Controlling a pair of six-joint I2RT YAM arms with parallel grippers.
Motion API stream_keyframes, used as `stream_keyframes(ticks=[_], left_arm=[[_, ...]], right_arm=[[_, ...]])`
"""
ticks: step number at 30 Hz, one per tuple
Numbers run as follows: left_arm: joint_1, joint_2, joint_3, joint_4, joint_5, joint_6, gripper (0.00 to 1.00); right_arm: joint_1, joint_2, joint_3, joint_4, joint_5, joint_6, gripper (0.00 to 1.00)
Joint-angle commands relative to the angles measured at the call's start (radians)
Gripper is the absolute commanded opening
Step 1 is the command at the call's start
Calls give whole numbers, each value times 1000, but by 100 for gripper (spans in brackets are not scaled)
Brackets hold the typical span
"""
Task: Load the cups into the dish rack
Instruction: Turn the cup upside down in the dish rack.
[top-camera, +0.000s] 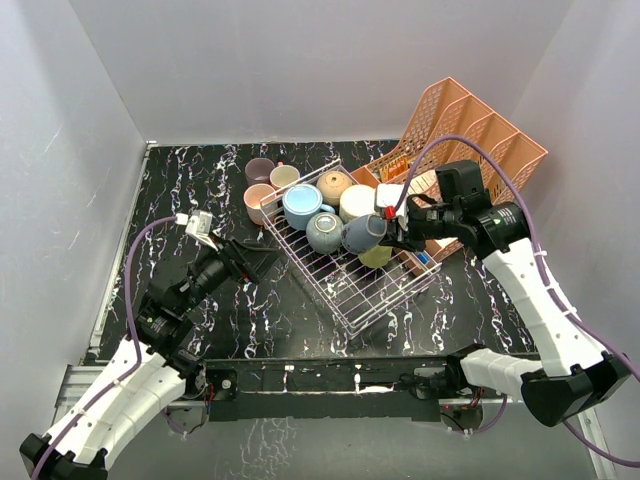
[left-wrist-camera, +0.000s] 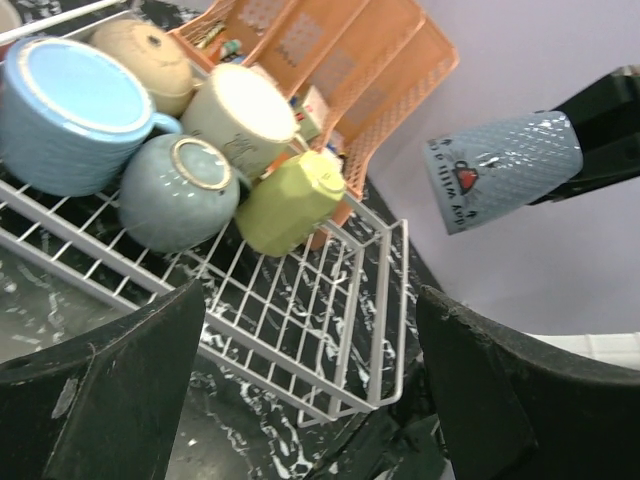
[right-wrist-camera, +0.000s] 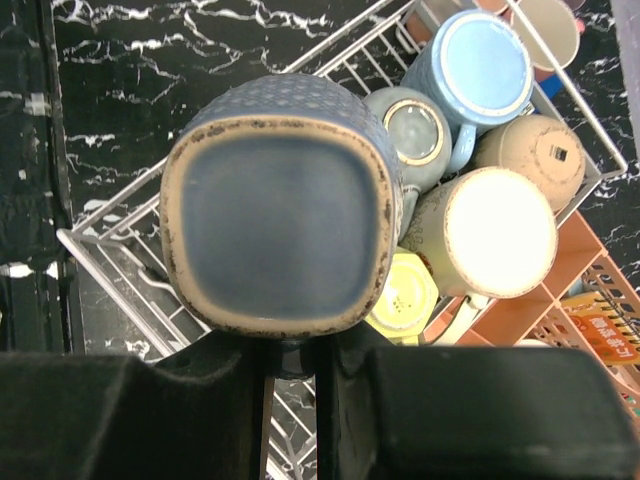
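Our right pincer (top-camera: 392, 233) clamped the grey-blue mug (top-camera: 363, 232) sideways; the dish rack (top-camera: 372, 292) lay directly beneath.

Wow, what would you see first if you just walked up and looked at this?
First, the grey-blue mug held in the air by the right gripper, over the dish rack. Next, the huddle of pastel mugs at the rack's far end. Then the big salmon-pink organiser leaning behind the rack at the far right.
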Motion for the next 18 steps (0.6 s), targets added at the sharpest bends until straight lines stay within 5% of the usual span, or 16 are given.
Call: stream_keyframes(ticks=[1,18], left_arm=[[5,-22,36,-127,-75,80,85],[5,-32,34,-144,-85,84,85]], right_arm=[[-1,10,67,-32,29,-88,8],[-2,48,12,-143,186,-288,8]])
